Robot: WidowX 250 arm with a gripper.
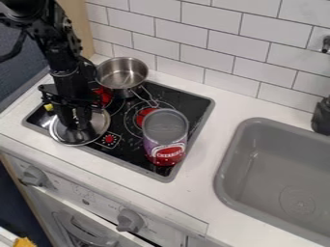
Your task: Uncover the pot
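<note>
Camera view | pot (122, 76) uncovered, just beyond gripper (78, 124) | lid (97, 128) right beneath it | grip wide or narrow: I can't tell | uncovering looks done, at most release and retreat left

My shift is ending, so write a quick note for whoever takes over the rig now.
Gripper: down at the middle of the round, shiny metal lid; whether it grips it, I cannot tell.
Lid: front left of the black stovetop.
Pot: small silver metal saucepan, back left, open.
Done: pot uncovered.
Left: probably only checking that the lid is free, then raising the gripper clear.
</note>
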